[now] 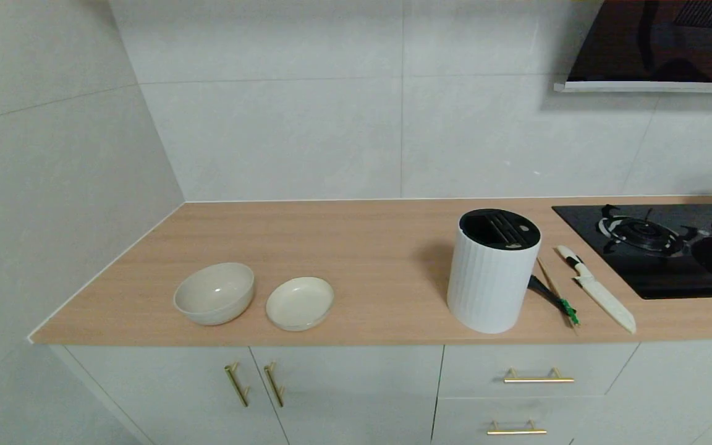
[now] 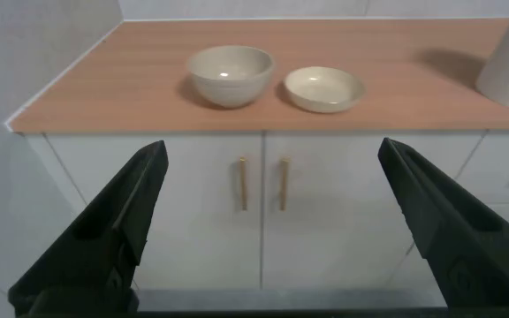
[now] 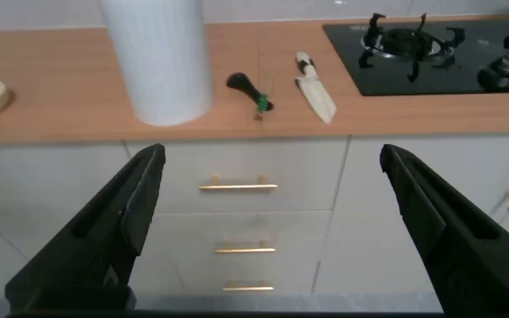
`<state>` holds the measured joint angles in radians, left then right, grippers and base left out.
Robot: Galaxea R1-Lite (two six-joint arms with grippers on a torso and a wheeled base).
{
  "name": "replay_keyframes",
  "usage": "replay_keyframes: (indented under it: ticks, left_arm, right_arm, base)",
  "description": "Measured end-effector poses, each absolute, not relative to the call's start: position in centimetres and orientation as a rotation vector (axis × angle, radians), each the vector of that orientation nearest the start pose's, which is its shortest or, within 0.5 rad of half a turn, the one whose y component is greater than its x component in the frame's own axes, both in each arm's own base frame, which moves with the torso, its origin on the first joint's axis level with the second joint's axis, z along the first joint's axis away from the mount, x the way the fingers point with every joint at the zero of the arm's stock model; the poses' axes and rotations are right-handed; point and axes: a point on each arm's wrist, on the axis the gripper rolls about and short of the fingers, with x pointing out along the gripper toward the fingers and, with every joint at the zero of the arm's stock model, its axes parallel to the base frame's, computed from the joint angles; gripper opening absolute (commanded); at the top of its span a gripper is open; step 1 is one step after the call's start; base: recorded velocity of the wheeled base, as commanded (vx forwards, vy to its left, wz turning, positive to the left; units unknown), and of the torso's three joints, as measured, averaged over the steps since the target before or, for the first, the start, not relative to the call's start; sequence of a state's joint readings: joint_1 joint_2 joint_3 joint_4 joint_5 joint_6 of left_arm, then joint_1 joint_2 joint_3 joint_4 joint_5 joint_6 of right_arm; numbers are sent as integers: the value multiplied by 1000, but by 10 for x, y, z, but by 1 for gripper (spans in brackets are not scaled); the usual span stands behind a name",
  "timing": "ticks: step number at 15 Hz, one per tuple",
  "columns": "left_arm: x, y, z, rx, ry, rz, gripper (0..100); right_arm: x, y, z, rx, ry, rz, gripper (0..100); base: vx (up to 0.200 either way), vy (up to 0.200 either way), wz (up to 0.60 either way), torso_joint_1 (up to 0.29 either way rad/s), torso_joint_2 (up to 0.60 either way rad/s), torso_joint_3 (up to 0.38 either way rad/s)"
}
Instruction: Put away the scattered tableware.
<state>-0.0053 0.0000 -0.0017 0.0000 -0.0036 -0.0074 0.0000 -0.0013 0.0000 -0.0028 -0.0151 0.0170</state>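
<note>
— Tableware first: where does it lie from each pincer?
— All of it is on the wooden counter (image 1: 362,241), higher than both. Ahead of the left pincer (image 2: 272,150) and above it sit a deep bowl (image 2: 230,74) and a shallow dish (image 2: 323,88). They are just beside each other, not touching, both upright and empty. The pincer itself is level with the cabinet doors (image 2: 263,203) beneath them.
— And the right one?
— The right pincer (image 3: 272,155) faces the drawers (image 3: 237,216). Above and ahead of it lie a knife (image 3: 315,87) with a pale blade, a black-handled utensil (image 3: 247,88) and what look like chopsticks (image 1: 555,289), all flat on the counter. The white slotted holder (image 3: 157,57) stands upright just beside them, on the side toward the left pincer. The gas hob (image 3: 414,49) is on the other side.
— Are the jaws closed on anything?
— No. Both pincers stand wide apart, holding nothing.
— So which step is this?
— The very start, I judge. Nothing is put away, and neither pincer is near a piece.
— What does the next move ask?
— Height first: a pincer must rise above the counter edge. Then, likely, the right one comes down over the knife's handle, closes across it and tips the blade into a holder slot. The knife lies flat, so the grip has to be taken low.
</note>
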Motion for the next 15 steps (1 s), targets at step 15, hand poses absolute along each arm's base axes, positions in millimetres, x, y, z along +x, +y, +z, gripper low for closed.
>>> replay_keyframes:
  ticks: [15]
  left_arm:
    - [-23,0,76,-7,-2,-9,100]
  right_arm:
    - [-23,0,76,17,-4,-15,100]
  base:
    - [0,200,0,3,1,3]
